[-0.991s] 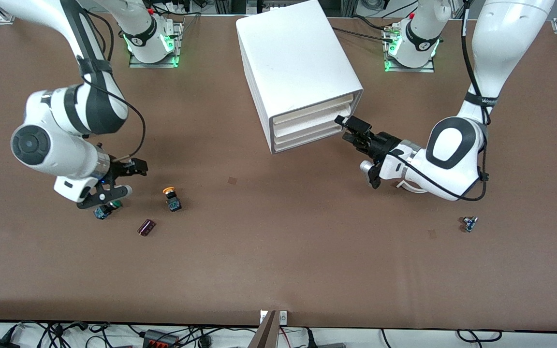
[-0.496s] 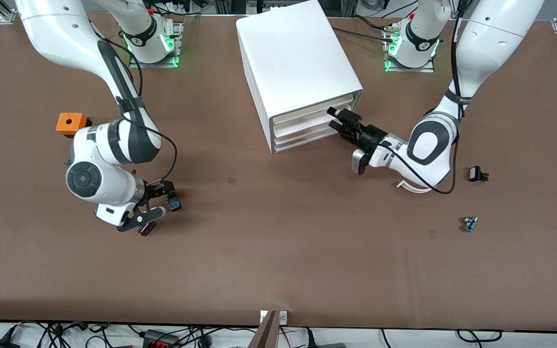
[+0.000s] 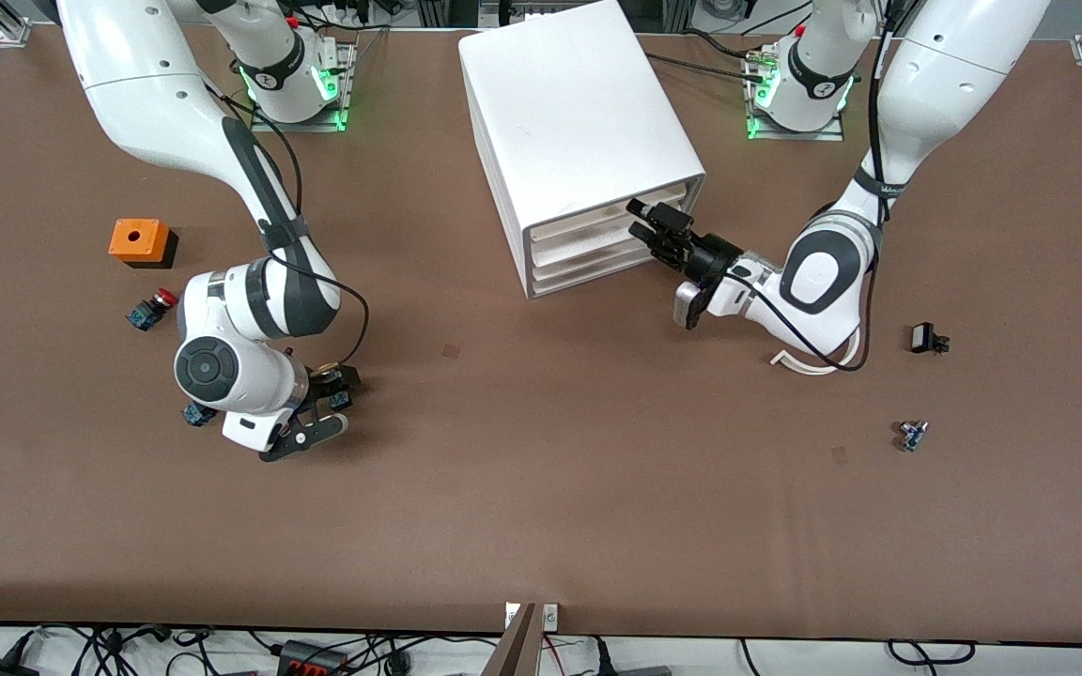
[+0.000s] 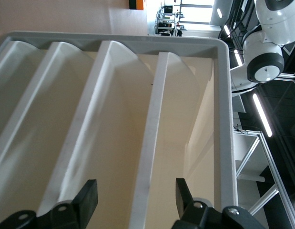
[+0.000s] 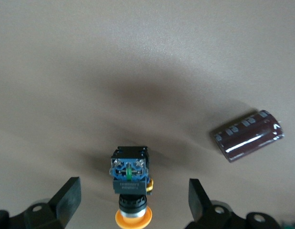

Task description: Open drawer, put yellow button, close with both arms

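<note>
Right pincer (image 3: pixel 323 420) has moved from the green switch over to the yellow button (image 5: pixel 132 187), fingers apart straddling it on the tabletop (image 3: pixel 541 488), capacitor (image 5: pixel 249 135) at its 2 o'clock. Left pincer (image 3: pixel 646 223), fingers apart, has pushed up against the drawer (image 3: pixel 597 223) front.

You see a matt brown table (image 3: pixel 541 488), a smooth white plastic cabinet (image 3: pixel 569 103), and a glossy maroon capacitor (image 5: pixel 249 136).

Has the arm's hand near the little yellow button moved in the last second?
Yes. The right gripper has swung from over the green-capped switch toward the cabinet, and is now over the yellow button, fingers open on either side.
</note>
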Controlling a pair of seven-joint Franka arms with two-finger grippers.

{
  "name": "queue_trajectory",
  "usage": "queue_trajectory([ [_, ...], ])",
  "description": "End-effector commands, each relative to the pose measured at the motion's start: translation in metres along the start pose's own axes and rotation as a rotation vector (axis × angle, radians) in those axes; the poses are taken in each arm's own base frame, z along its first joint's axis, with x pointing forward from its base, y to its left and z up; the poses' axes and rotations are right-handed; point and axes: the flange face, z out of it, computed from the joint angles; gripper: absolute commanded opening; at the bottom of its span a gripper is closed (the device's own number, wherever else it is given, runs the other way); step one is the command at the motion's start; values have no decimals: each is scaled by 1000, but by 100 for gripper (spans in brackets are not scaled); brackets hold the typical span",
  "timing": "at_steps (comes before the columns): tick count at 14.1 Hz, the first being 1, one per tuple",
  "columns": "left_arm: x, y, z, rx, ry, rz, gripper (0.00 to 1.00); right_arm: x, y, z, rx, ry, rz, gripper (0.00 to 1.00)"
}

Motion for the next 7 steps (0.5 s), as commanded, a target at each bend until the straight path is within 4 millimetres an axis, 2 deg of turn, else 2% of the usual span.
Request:
queue_trajectory([
  [1,-4,7,8,-12,17,26,64,3,-1,10,13,-5,8,100],
  [2,-4,7,8,-14,16,25,60,3,-1,15,14,-13,9,100],
  [3,-4,6,9,-13,16,25,48,2,0,18,15,-17,11,100],
  [7,0,8,8,-8,16,33,14,2,-1,30,14,-31,7,100],
])
